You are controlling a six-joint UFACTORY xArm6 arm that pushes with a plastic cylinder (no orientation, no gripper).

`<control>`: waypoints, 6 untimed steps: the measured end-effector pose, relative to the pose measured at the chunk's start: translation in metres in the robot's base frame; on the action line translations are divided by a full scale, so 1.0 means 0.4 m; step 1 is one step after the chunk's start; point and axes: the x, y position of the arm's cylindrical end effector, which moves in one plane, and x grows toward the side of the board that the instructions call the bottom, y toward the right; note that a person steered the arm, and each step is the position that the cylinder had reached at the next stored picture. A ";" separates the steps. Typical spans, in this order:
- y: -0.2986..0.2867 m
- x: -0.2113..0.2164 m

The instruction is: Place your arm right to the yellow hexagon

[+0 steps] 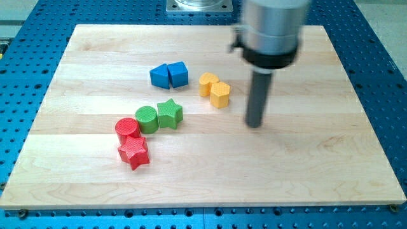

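Two yellow blocks sit near the board's middle, touching each other. The lower right one [220, 94] looks like the yellow hexagon; the upper left one [207, 83] is rounder. My tip [255, 124] rests on the board to the right of the yellow hexagon and a little below it, apart from it by a clear gap. The dark rod rises from the tip to the grey arm body [270, 28] at the view's top.
A blue pair, a triangular block [159, 76] and a cube [179, 74], sits left of the yellow blocks. Below are a green star [169, 114], a green cylinder [146, 119], a red cylinder [127, 129] and a red star [133, 151]. The wooden board [318, 165] lies on a blue perforated table.
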 end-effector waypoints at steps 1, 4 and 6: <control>0.073 -0.175; 0.088 -0.174; 0.074 -0.085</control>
